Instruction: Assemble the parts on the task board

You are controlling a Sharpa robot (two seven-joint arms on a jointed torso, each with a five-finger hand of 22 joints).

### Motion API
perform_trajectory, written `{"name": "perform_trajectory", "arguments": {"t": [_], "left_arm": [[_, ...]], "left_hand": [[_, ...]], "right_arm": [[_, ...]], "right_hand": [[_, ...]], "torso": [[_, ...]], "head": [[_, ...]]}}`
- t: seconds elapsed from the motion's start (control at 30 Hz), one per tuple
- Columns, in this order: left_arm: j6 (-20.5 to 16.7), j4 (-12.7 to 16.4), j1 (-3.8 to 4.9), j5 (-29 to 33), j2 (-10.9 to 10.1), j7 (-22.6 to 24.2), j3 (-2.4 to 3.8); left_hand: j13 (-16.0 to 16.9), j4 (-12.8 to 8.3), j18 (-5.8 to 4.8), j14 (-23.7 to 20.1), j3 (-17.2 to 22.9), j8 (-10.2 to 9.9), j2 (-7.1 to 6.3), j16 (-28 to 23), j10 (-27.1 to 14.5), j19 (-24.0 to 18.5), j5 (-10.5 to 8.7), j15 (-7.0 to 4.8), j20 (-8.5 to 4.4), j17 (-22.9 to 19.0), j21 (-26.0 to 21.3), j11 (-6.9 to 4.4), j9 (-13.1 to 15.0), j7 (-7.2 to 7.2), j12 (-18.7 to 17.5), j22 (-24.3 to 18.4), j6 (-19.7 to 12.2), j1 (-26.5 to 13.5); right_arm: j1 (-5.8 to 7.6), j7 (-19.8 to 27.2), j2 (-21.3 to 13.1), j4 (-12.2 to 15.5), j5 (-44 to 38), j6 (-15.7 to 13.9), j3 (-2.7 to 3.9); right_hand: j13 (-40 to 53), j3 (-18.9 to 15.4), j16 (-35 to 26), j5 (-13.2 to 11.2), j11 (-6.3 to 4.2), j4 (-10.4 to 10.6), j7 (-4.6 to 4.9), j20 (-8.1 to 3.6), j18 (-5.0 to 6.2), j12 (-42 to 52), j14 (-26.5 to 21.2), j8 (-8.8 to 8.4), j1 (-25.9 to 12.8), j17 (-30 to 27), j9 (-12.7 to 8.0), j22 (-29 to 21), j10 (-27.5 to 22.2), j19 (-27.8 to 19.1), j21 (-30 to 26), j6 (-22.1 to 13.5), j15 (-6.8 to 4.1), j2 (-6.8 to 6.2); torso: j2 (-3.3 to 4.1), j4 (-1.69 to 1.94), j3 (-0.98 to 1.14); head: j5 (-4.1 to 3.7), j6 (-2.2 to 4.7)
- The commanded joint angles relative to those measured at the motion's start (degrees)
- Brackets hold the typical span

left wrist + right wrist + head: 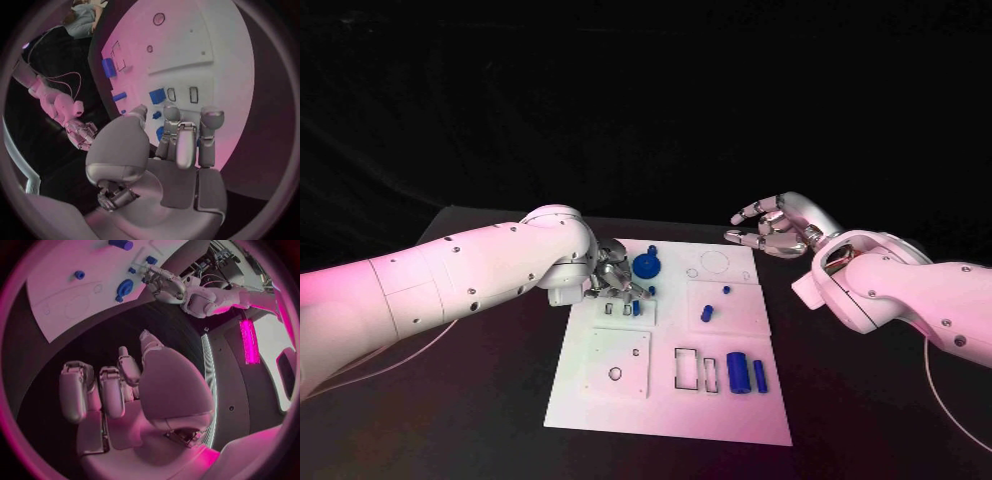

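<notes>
Black table with the white task board on it

The black table (473, 400) carries the white task board (733, 410), which lies flat at its middle, long side running away from the robot, dark tabletop showing on both sides. The board is the one thing resting directly on the table; its surface bears raised white panels, rectangular cut-outs and a round outline. A thin pale cable (387, 362) trails across the tabletop at the near left corner, and another (952, 400) curves over the right side.
</notes>
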Motion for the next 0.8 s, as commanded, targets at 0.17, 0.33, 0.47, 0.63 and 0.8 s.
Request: {"name": "perform_trajectory", "arguments": {"t": [0.17,0.33,0.47,0.63,0.8], "left_arm": [[2.6,-0.02,0.03,-0.22,0.21,-0.34,0.02],[3.35,0.05,0.02,0.0,0.35,-0.4,0.02],[3.83,0.01,0.01,0.4,0.53,-0.45,0.01],[4.02,-0.15,-0.01,0.6,0.7,-0.48,-0.02],[4.04,-0.25,-0.03,0.77,0.74,-0.49,-0.06]], "left_hand": [[0.04,-0.14,-0.59,3.51,0.28,0.38,0.45,0.46,0.04,0.42,0.2,-0.48,0.0,5.87,0.48,-0.08,0.22,-0.31,0.23,0.3,0.08,0.75],[0.14,-0.18,-0.61,3.53,0.58,0.42,0.66,0.55,0.01,0.37,0.23,-0.5,-0.02,6.0,0.63,-0.1,0.4,-0.34,0.33,0.48,0.03,1.45],[0.21,-0.23,-0.62,3.56,0.92,0.41,0.57,0.66,-0.06,0.31,0.22,-0.51,-0.02,6.18,0.81,-0.13,0.6,-0.36,0.39,0.67,-0.06,2.41],[0.33,-0.22,-0.64,3.6,1.08,0.41,0.6,0.75,-0.02,0.3,0.22,-0.52,-0.03,6.33,0.9,-0.14,0.67,-0.36,0.49,0.78,-0.06,2.74],[0.45,-0.19,-0.64,3.62,1.94,0.35,1.13,0.83,-0.01,0.19,0.26,-0.55,-0.04,6.44,1.1,-0.18,0.88,-0.42,0.61,0.95,-0.05,3.8]], "right_arm": [[-0.05,-0.03,0.1,-0.13,-0.43,0.71,-0.02],[-0.06,-0.02,0.18,-0.18,-0.43,0.7,-0.03],[-0.08,0.08,0.3,-0.26,-0.34,0.64,-0.03],[-0.1,0.12,0.38,-0.31,-0.3,0.64,-0.04],[-0.12,0.13,0.42,-0.33,-0.28,0.61,-0.04]], "right_hand": [[0.01,0.39,-0.35,0.28,-0.41,-0.07,-0.07,-0.21,1.19,0.03,4.35,0.29,-0.03,8.23,-0.05,8.07,-0.12,0.65,-0.18,0.47,-0.51,0.39],[-0.02,0.43,-0.35,0.39,-0.42,-0.07,-0.08,-0.22,1.2,0.02,4.36,0.3,-0.02,8.24,-0.06,8.04,-0.13,0.62,-0.23,0.47,-0.51,0.42],[-0.03,0.42,-0.38,0.66,-0.43,0.08,-0.08,-0.26,1.2,0.05,4.35,0.37,-0.4,8.2,-0.1,8.03,-0.1,0.63,-0.26,0.48,-0.54,0.59],[0.01,0.41,-0.38,0.67,-0.43,0.08,-0.08,-0.26,1.2,0.09,4.35,0.37,-0.43,8.2,-0.1,8.03,-0.07,0.62,-0.27,0.48,-0.54,0.61],[0.01,0.43,-0.39,0.76,-0.43,0.07,-0.09,-0.27,1.2,0.1,4.35,0.39,-0.46,8.2,-0.11,8.03,-0.06,0.63,-0.28,0.48,-0.55,0.65]], "torso": [[-0.05,0.0,0.03],[-0.03,0.03,0.03],[-0.01,0.01,0.02],[0.04,0.02,0.02],[0.02,0.02,0.04]], "head": [[-0.02,0.0],[-0.05,-0.04],[-0.1,-0.05],[-0.17,-0.08],[-0.19,-0.13]]}}
